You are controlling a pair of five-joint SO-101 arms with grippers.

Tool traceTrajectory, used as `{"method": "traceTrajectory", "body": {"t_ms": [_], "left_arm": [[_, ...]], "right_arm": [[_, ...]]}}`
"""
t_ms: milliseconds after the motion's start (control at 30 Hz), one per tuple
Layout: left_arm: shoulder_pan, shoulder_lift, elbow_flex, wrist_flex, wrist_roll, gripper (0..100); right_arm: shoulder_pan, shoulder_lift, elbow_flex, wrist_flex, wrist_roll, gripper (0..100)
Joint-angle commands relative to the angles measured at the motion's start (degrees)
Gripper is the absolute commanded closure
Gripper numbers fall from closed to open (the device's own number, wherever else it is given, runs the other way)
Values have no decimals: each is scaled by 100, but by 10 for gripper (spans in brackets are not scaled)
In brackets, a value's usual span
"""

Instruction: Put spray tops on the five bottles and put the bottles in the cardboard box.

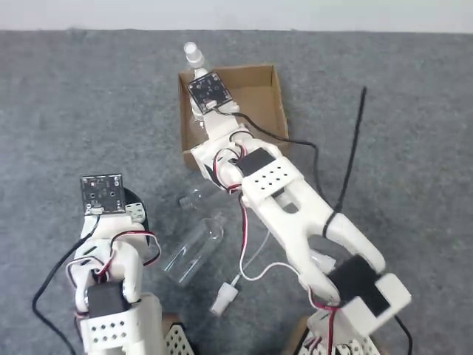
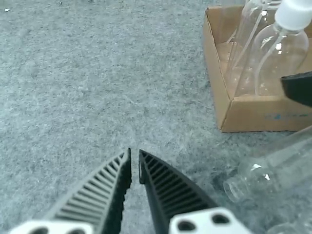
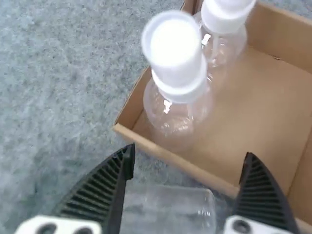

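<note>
Bottle (image 3: 168,209) beside the cardboard box (image 3: 263,117): right gripper (image 3: 189,151) (wide open, empty) should straddle it squarely; left gripper (image 2: 134,152) closed, empty.

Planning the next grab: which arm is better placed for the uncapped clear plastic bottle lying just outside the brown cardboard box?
Probably right: the right claw is open directly over that clear plastic bottle, while the left claw is shut above bare grey carpet.
</note>
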Motion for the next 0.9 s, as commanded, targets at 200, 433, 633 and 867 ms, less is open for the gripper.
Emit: {"method": "traceTrajectory", "body": {"t_ms": [200,433,633,867], "left_arm": [[-35,-97,-66,-185,-35,973],[-35,-97,-66,-202,-35,973],[-527,-97,-110,-229,-9,973],[-545,-97,-110,-229,-9,973]], "right_arm": [[-22,-1490,-334,1754,26,720],[-127,-1868,-334,2835,-18,720],[-620,-1921,-360,3609,-897,720],[-1165,-1868,-325,3644,-2576,717]]}}
